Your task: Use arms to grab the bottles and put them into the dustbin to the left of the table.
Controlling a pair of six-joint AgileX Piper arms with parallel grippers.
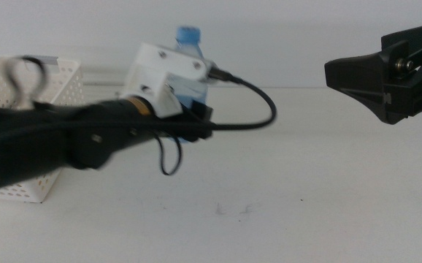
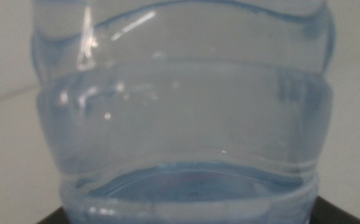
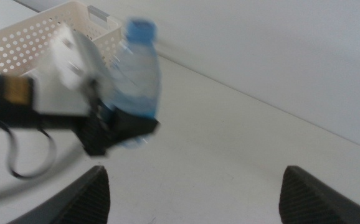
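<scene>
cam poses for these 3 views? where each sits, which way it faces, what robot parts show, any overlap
Middle view: looks forward and down over the table; left arm enters from picture left at the water bottle, right gripper from the right, dustbin far left.
Left wrist view: on the left arm's wrist, pressed close to the bottle, which fills the picture; only dark jaw corners show.
Right wrist view: on the right arm's wrist, facing the left gripper on the bottle; own jaws spread apart.
Shared: all three show the bottle; middle and right wrist views share the dustbin.

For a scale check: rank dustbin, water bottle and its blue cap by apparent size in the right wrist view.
1. dustbin, though cropped
2. water bottle, held by the left gripper
3. blue cap
</scene>
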